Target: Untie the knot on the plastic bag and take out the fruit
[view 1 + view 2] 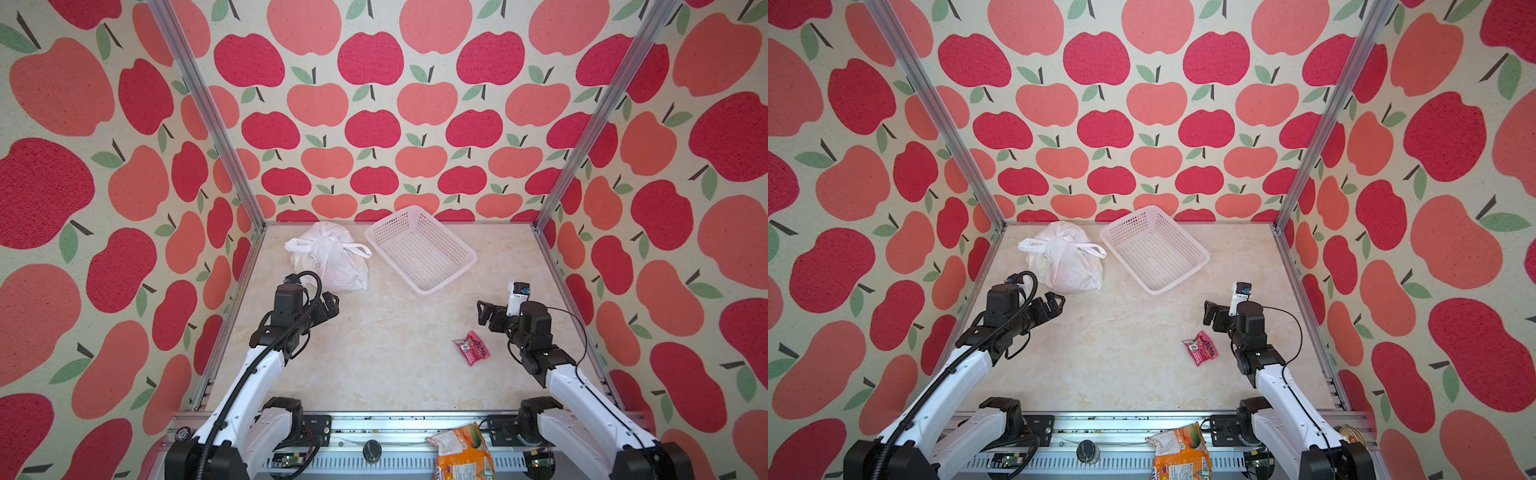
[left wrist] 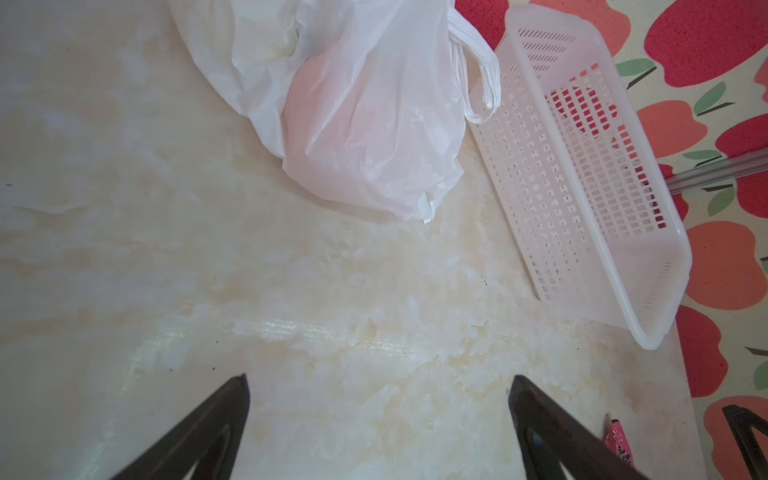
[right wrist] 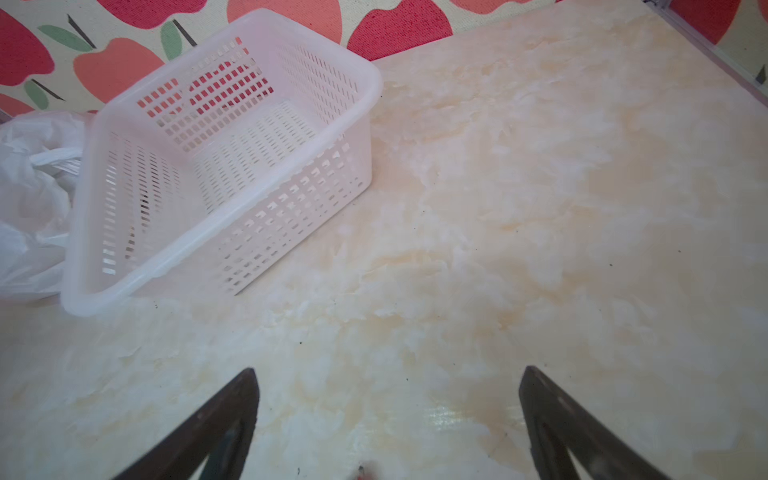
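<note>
While the left hand and right hand hung wide and empty above the worktop, the bag, its knot tied, sat left of centre in both top views, beside the basket.

Marble-look worktop. Plastic bag, white, far left, knot on top. White perforated basket just beside it. Red snack packet, near right. Orange snack bag on the front rail. Left claw near the bag. Right claw near the packet, apart from it.
</note>
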You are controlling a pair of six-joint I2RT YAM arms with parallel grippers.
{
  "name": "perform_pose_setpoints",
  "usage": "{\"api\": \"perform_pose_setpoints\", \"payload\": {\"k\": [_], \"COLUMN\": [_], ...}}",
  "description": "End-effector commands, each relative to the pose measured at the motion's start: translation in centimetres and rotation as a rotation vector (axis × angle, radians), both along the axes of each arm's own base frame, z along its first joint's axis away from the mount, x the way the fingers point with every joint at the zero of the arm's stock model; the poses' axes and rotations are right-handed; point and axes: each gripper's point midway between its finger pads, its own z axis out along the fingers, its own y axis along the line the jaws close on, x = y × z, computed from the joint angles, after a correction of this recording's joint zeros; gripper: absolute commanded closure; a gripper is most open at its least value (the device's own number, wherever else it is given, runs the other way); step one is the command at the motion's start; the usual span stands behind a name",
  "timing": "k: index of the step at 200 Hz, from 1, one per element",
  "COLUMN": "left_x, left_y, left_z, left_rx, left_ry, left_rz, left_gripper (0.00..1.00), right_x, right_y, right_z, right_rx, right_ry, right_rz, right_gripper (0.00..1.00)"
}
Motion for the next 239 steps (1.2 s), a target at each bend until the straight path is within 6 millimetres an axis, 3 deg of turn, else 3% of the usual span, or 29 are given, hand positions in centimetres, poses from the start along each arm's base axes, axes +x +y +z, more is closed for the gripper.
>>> {"api": "perform_pose_setpoints", "payload": {"k": [1,17,65,87,96,102,119,130,146,166,189,217,239], "left_x": [4.5,6.7,13.4,14.8,15.0,15.1,15.1,14.7,13.9,11.9,7.9,2.3,-0.8], "left_y": [0.4,0.5,-0.6,-0.4,-0.4,-0.7,-1.2,-1.7,-2.4,-4.0,-5.5,-5.5,-5.9], "left_z": [1.9,1.0,-3.0,-5.8,-6.7,-7.0,-7.3,-7.0,-5.9,-4.8,-3.9,-2.1,-0.4], "left_rx": [0.041,0.072,0.152,0.207,0.224,0.226,0.227,0.241,0.271,0.281,0.338,0.501,0.545], "left_ry": [-0.073,-0.032,0.035,0.141,0.17,0.179,0.181,0.172,0.152,0.144,0.13,0.091,0.044], "left_rz": [0.055,0.076,0.082,0.083,0.087,0.077,0.065,0.061,0.058,0.055,0.074,0.131,0.132], "left_gripper": [0.01,0.03,0.04,0.11,0.21,0.34,0.8,0.93,1.0,1.0,1.0,1.0,1.0], "right_x": [1.3,1.2,1.4,1.7,1.9,2.0,2.2,2.4,2.5,2.7,2.7,2.7,2.6], "right_y": [-1.6,-2.0,-0.9,-0.7,-0.6,-0.6,-0.5,-0.5,-0.5,-0.7,-0.6,-0.7,-0.5], "right_z": [2.9,2.7,2.6,2.5,2.3,2.3,2.1,2.0,1.9,1.7,1.6,1.7,1.6], "right_rx": [-0.021,-0.02,-0.009,-0.011,-0.013,-0.014,-0.018,-0.021,-0.023,-0.028,-0.029,-0.027,-0.023], "right_ry": [-0.175,-0.182,-0.183,-0.17,-0.162,-0.157,-0.142,-0.135,-0.127,-0.118,-0.112,-0.114,-0.11], "right_rz": [-0.096,-0.12,-0.059,-0.052,-0.049,-0.047,-0.048,-0.049,-0.051,-0.063,-0.061,-0.066,-0.054], "right_gripper": [0.01,0.01,0.01,0.01,0.01,0.01,0.01,0.01,0.01,0.01,0.01,0.01,0.01]}}
